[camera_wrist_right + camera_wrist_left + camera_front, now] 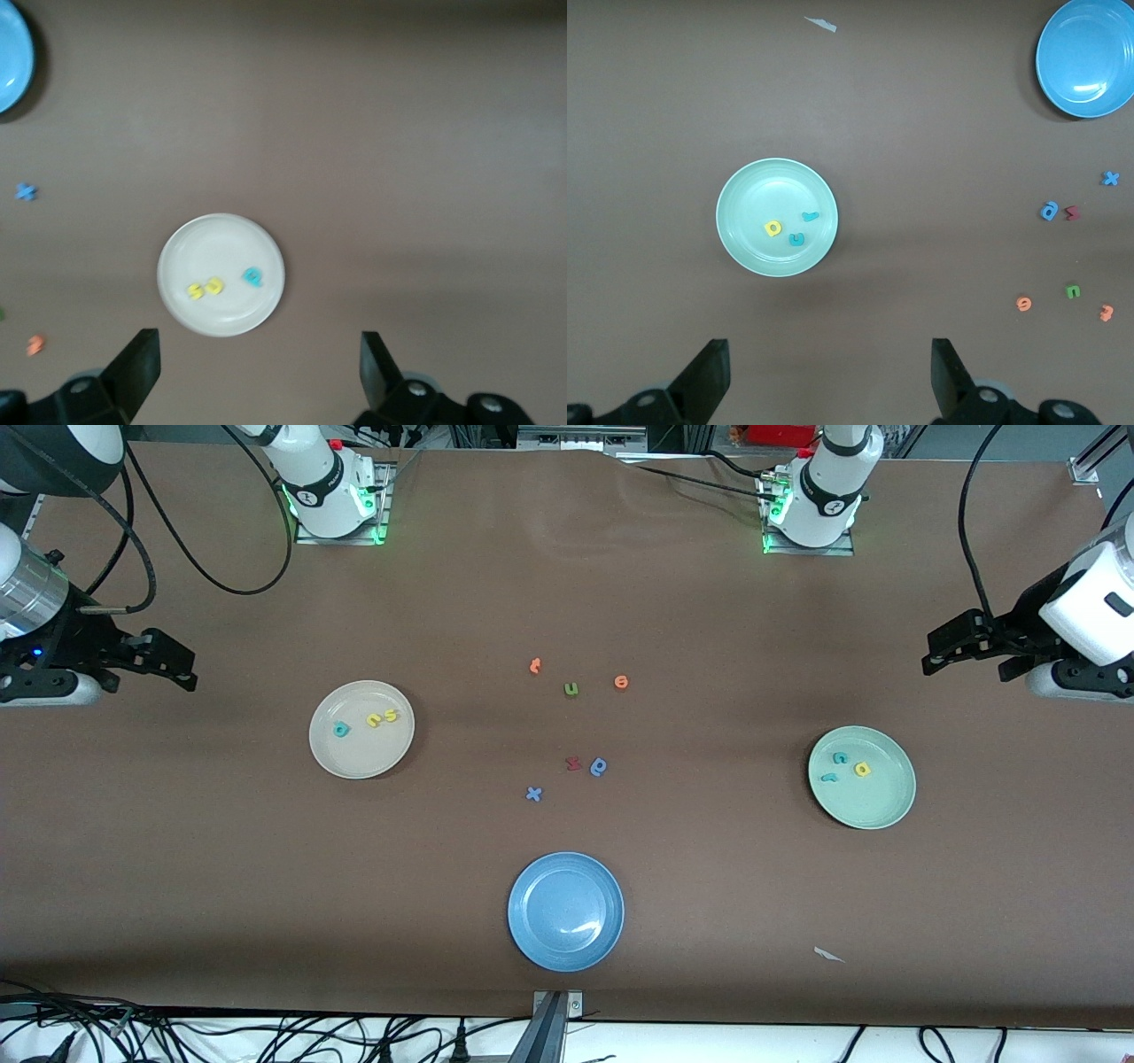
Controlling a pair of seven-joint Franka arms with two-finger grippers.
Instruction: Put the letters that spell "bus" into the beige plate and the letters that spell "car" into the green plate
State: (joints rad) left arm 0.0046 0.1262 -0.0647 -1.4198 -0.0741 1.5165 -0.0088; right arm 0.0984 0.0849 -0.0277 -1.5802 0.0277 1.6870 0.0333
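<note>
My left wrist view is showing the green plate [776,217] from above, with the teal "c" [797,238], the yellow "a" [772,228] and the teal "r" [810,215] lying in it; the beige plate is not showing there. My right wrist view is giving me the beige plate [221,274], with the teal "b" [253,277], the yellow "u" [213,286] and the yellow "s" [195,290] resting in it, the two yellow ones side by side. Only the front view is taking in both plates at once, with the blue plate [566,911] nearer the camera than either and the leftover letters [571,689] scattered on the brown table [567,584] farther from the camera than the blue plate.

I am holding my left gripper [952,642] up in the air at the left arm's end of the table, pointing almost straight down, jaws spread wide with nothing between them. My right gripper [173,660] is hanging the same way at the right arm's end, jaws apart and holding nothing.

Open brown table is lying all around the blue plate, and a small white scrap [827,955] is sitting near the front edge, toward the left arm's end from the blue plate
</note>
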